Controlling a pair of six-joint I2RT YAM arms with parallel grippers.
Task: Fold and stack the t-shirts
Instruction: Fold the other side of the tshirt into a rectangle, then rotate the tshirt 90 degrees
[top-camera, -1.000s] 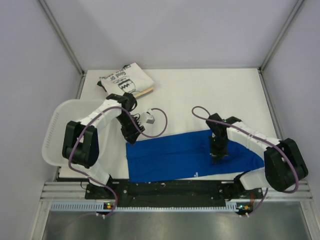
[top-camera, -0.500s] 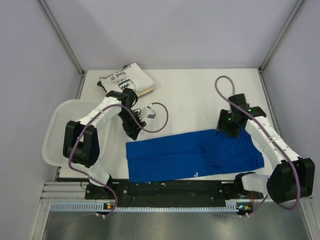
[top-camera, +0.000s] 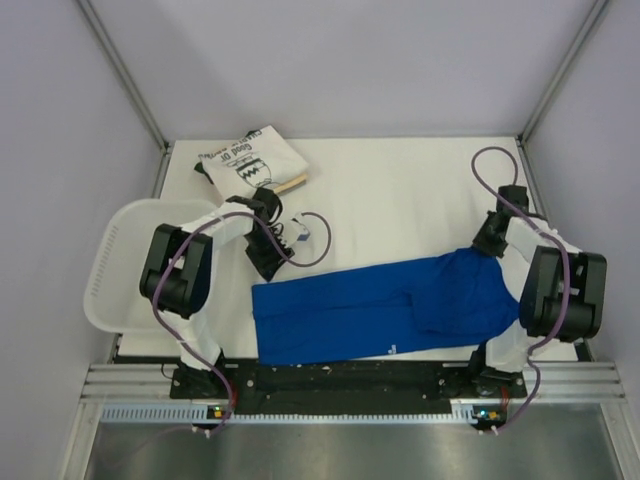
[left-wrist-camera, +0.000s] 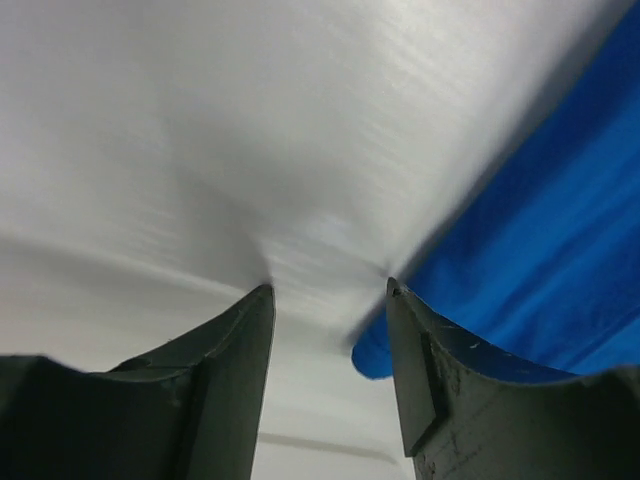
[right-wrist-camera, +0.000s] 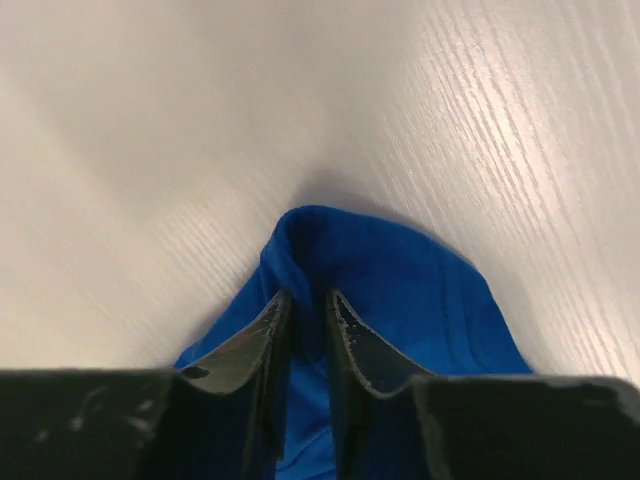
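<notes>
**Top external view:** the blue t-shirt (top-camera: 380, 305) lies folded into a long strip along the near edge of the table (top-camera: 400, 190). The folded white t-shirt (top-camera: 245, 165) rests at the far left corner, well apart from it. A white slotted basket (top-camera: 105, 275) sits at the left.

**Left wrist view:** the left gripper (left-wrist-camera: 330, 300) — fingers parted, nothing between them — is over bare table just beside the blue cloth's corner.

**Right wrist view:** the right gripper (right-wrist-camera: 308, 300) pinches a raised fold of the blue t-shirt — its far right edge.

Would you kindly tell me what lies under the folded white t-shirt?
A thin tan edge peeks out beneath the white t-shirt; the shirt covers the rest, so I cannot tell what it is.
</notes>
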